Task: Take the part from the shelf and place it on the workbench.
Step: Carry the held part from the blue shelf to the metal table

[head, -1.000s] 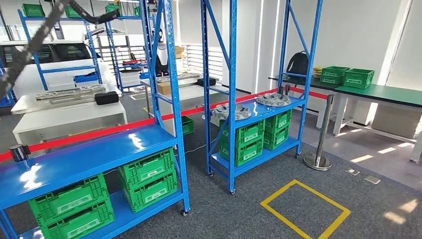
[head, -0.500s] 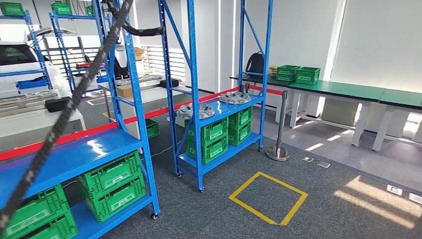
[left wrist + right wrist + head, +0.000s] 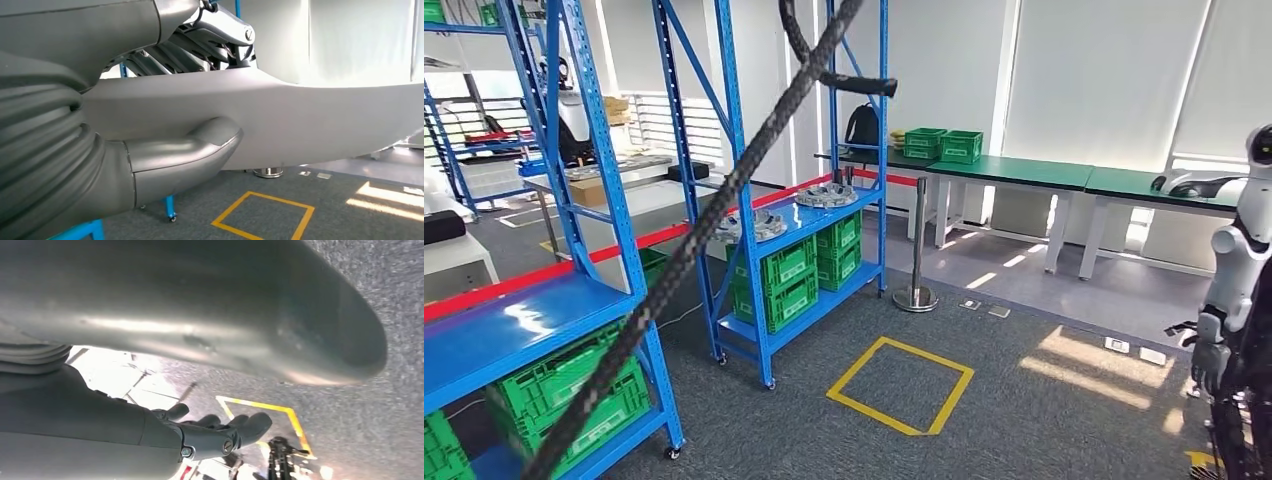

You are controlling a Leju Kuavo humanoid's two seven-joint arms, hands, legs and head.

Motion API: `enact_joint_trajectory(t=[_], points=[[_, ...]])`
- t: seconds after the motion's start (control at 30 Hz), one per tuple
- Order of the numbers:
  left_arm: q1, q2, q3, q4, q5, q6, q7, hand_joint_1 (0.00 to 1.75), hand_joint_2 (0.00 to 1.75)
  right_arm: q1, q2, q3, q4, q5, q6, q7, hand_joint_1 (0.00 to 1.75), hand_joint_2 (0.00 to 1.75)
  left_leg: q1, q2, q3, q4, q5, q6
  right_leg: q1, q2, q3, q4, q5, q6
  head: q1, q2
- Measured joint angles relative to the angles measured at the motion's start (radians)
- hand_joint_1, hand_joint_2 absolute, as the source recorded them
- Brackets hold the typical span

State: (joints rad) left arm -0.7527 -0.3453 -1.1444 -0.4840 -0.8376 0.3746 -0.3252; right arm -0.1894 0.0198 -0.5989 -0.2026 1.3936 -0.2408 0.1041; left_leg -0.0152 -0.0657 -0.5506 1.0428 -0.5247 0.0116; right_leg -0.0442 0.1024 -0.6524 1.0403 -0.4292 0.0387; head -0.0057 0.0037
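The left robot hand showed its thick grey thumb and dark fingers on either side of a broad, smooth grey surface. I could not tell whether that surface was something grasped or part of the robot, so whether the hand was clenched or released stayed unclear. The right robot hand hung over the carpet with its dark fingers loosely bent and nothing visible between them. How far it was clenched could not be told either.

The task's thing, a round silver metal part, lay on the middle board of the tall blue steel shelf. A second similar casting lay near it, above stacked green plastic crates. The long green-topped worktop stood well apart, beyond a chrome stanchion carrying a red belt.

Judging from this, the pick had not begun. Several things could go wrong:
- The thick black braided cable hanging across the head view could hide the part or catch on an arm.
- The shelf's uprights and diagonal braces could block the reach.
- The irregular casting might slip from a poor hold on the way to the worktop.
- The stanchion and the white humanoid robot standing at the right could obstruct the walk.
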Motion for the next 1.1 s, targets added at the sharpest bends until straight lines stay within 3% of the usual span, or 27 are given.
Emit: enact_joint_trajectory(t=[0.07,0.13,0.17,0.23,0.3,0.33,0.37,0.43,0.47,0.53,0.57,0.63,0.7,0.77,0.8,0.83,0.87,0.93,1.0,1.07,1.1], points=[[0.001,-0.003,0.0,-0.001,0.0,0.0,0.001,1.75,1.75,0.006,0.001,0.0,0.0,0.0,0.0,0.0,0.0,0.0,-0.001,0.019,0.003,-0.01,0.013,0.012,-0.002,0.003,-0.003,-0.008,0.009,0.015,0.0,0.0],[0.0,-0.008,0.0,-0.003,0.0,0.0,0.002,1.75,1.75,0.009,0.001,0.0,0.0,0.0,0.001,0.0,0.0,0.0,0.003,0.04,0.002,-0.023,0.027,0.026,0.003,-0.04,-0.023,0.026,-0.015,0.019,0.003,0.0],[0.001,-0.009,0.0,-0.003,0.0,0.0,0.002,1.75,1.75,0.008,0.002,0.0,0.0,0.0,0.002,0.0,0.0,0.0,0.003,0.052,0.0,-0.027,0.031,0.031,0.007,-0.067,-0.044,0.073,-0.045,0.018,0.005,0.0],[0.005,-0.006,0.001,-0.002,0.0,0.0,0.002,1.75,1.75,0.004,0.002,0.0,0.0,0.0,0.005,0.001,0.0,0.0,-0.001,0.079,-0.007,-0.025,0.033,0.035,0.012,-0.091,-0.098,0.201,-0.11,0.019,0.007,0.0],[0.011,-0.003,0.001,-0.002,0.0,0.0,0.001,1.75,1.75,0.01,0.002,0.0,0.0,0.0,0.007,0.005,0.0,0.0,-0.004,0.106,-0.015,-0.021,0.033,0.036,0.015,-0.095,-0.11,0.252,-0.123,0.019,0.008,0.0],[0.012,-0.002,0.001,-0.002,0.0,0.0,0.001,1.75,1.75,0.014,0.002,0.0,0.0,0.0,0.008,0.009,0.0,0.0,-0.004,0.118,-0.018,-0.017,0.033,0.036,0.016,-0.099,-0.086,0.22,-0.105,0.017,0.008,0.0],[0.013,-0.002,0.002,-0.002,0.0,0.001,0.0,1.75,1.75,0.018,0.002,0.0,0.0,0.003,0.011,0.014,0.0,0.0,-0.005,0.13,-0.02,-0.013,0.031,0.035,0.018,-0.113,-0.043,0.154,-0.079,0.015,0.009,0.0],[0.013,-0.002,0.007,-0.002,0.0,0.002,-0.004,1.75,1.75,0.022,0.002,0.0,0.0,0.019,0.023,0.029,0.0,0.0,-0.01,0.15,-0.023,-0.005,0.025,0.029,0.024,-0.153,0.027,0.037,-0.047,0.006,0.008,0.0],[0.013,-0.001,0.01,-0.002,0.0,0.003,-0.006,1.75,1.75,0.025,0.002,0.0,0.0,0.032,0.034,0.038,0.0,0.0,-0.012,0.159,-0.023,-0.003,0.022,0.024,0.027,-0.166,0.043,0.007,-0.042,0.0,0.007,0.0],[0.013,-0.002,0.014,-0.002,-0.001,0.006,-0.011,1.75,1.75,0.041,0.002,0.001,0.0,0.058,0.056,0.056,0.0,0.0,-0.015,0.174,-0.019,-0.004,0.019,0.016,0.03,-0.157,0.04,-0.001,-0.04,-0.01,0.006,0.0],[0.013,-0.002,0.016,-0.002,-0.003,0.006,-0.012,1.75,1.75,0.052,0.002,0.001,0.0,0.065,0.064,0.064,0.0,0.0,-0.014,0.173,-0.019,-0.004,0.017,0.01,0.027,-0.149,0.039,-0.004,-0.037,-0.015,0.006,0.0],[0.014,-0.004,0.02,-0.002,-0.006,0.007,-0.015,1.75,1.75,0.074,0.003,0.002,0.001,0.07,0.075,0.08,0.0,0.0,-0.011,0.131,-0.03,0.027,-0.01,-0.005,0.02,-0.131,0.037,-0.008,-0.03,-0.027,0.005,0.0],[0.016,-0.002,0.027,-0.002,-0.01,0.006,-0.017,1.75,1.75,0.088,0.003,0.002,0.001,0.068,0.082,0.092,0.0,0.0,-0.005,0.08,-0.07,0.131,-0.075,-0.018,0.016,-0.11,0.032,-0.01,-0.024,-0.035,0.003,0.0],[0.023,0.002,0.031,0.0,-0.012,0.004,-0.019,1.75,1.75,0.099,0.003,0.002,0.001,0.066,0.087,0.098,0.0,0.0,-0.001,0.071,-0.118,0.248,-0.125,-0.021,0.016,-0.084,0.026,-0.009,-0.021,-0.036,0.001,0.0],[0.026,0.003,0.031,0.0,-0.012,0.002,-0.019,1.75,1.75,0.106,0.003,0.002,0.001,0.065,0.089,0.1,0.0,0.0,0.001,0.07,-0.125,0.267,-0.123,-0.02,0.016,-0.07,0.024,-0.009,-0.019,-0.035,0.001,0.0],[0.027,0.003,0.032,0.0,-0.013,0.001,-0.019,1.75,1.75,0.111,0.002,0.002,0.001,0.064,0.091,0.101,0.0,0.0,0.002,0.068,-0.114,0.245,-0.102,-0.018,0.016,-0.056,0.023,-0.008,-0.018,-0.033,0.001,0.0],[0.028,0.003,0.032,0.0,-0.013,0.001,-0.019,1.75,1.75,0.115,0.002,0.002,0.002,0.063,0.092,0.102,0.0,0.0,0.002,0.06,-0.086,0.19,-0.067,-0.014,0.016,-0.041,0.023,-0.007,-0.016,-0.031,0.001,0.0],[0.028,0.002,0.036,0.0,-0.013,0.001,-0.019,1.75,1.75,0.117,0.003,0.002,0.002,0.062,0.097,0.103,0.0,0.0,0.003,0.016,-0.023,0.054,-0.01,-0.003,0.014,-0.015,0.021,-0.007,-0.012,-0.024,0.001,0.0],[0.027,0.001,0.04,0.0,-0.014,-0.001,-0.021,1.75,1.75,0.117,0.004,0.001,0.002,0.057,0.122,0.113,0.0,0.0,0.0,-0.014,0.004,-0.01,0.004,0.004,0.01,0.006,0.015,-0.011,-0.005,-0.012,0.0,0.0],[0.027,-0.004,0.041,-0.002,-0.017,-0.005,-0.023,1.75,1.75,0.123,0.004,0.001,0.003,0.052,0.17,0.13,0.0,0.0,-0.002,-0.001,0.009,-0.021,0.01,0.012,0.006,0.023,0.011,-0.018,0.004,0.004,-0.001,0.0],[0.026,-0.008,0.042,-0.003,-0.019,-0.008,-0.023,1.75,1.75,0.127,0.004,0.001,0.004,0.052,0.195,0.138,0.0,0.0,-0.001,0.009,0.013,-0.029,0.017,0.017,0.006,0.011,0.008,-0.016,0.003,0.009,-0.001,0.0]])
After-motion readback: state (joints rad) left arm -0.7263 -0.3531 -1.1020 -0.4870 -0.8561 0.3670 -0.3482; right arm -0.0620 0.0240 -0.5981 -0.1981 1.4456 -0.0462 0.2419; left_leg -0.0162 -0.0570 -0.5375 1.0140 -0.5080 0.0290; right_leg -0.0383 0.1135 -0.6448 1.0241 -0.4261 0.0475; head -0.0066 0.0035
